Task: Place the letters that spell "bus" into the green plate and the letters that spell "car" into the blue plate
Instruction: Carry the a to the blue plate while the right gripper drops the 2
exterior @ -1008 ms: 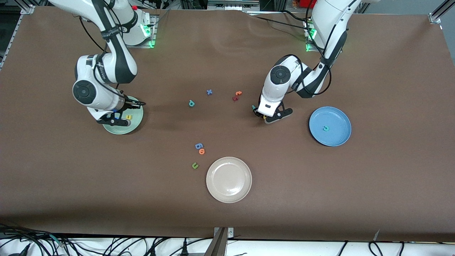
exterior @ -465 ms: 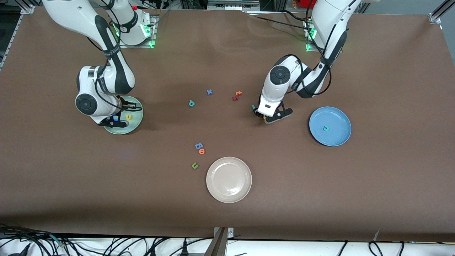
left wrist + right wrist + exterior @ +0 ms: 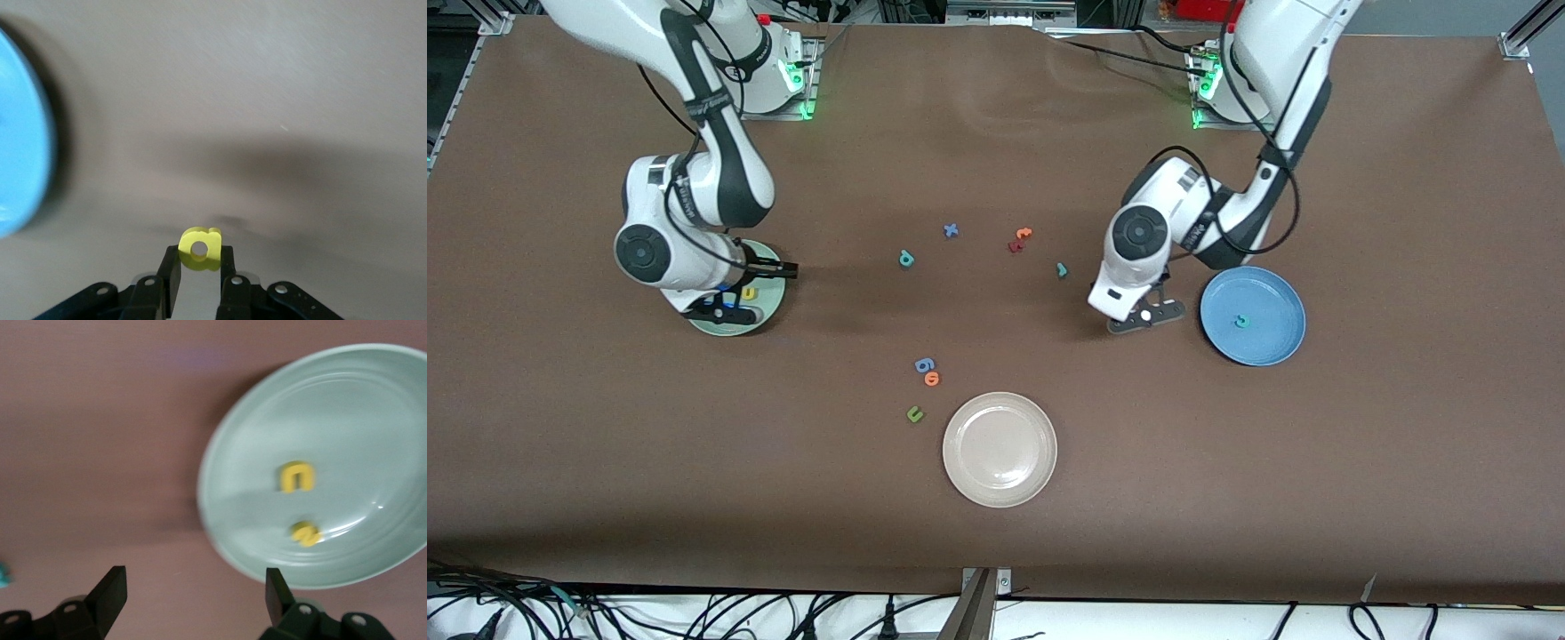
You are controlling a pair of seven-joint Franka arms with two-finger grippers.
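My left gripper [image 3: 199, 257] is shut on the yellow a [image 3: 200, 247]. It hangs over bare table beside the blue plate [image 3: 1272, 347], which holds the teal c [image 3: 1240, 320]. The teal r [image 3: 1062, 269] lies on the table toward the middle. My right gripper [image 3: 195, 579] stands open over the edge of the green plate [image 3: 347, 407]. A yellow u [image 3: 297, 477] and a yellow s [image 3: 306, 535] lie in that plate. The teal b [image 3: 906, 259] rests on the table between the two arms.
A blue x [image 3: 951, 230], an orange t [image 3: 1024, 233] and a dark red letter [image 3: 1015, 246] lie near the table's middle. Nearer the front camera are a blue g [image 3: 924, 364], an orange letter [image 3: 932, 379], a green u [image 3: 914, 413] and a cream-white plate [image 3: 1000, 449].
My left gripper rose from beside the teal r with the yellow a and moved toward the blue plate. My right gripper opened over the green plate.
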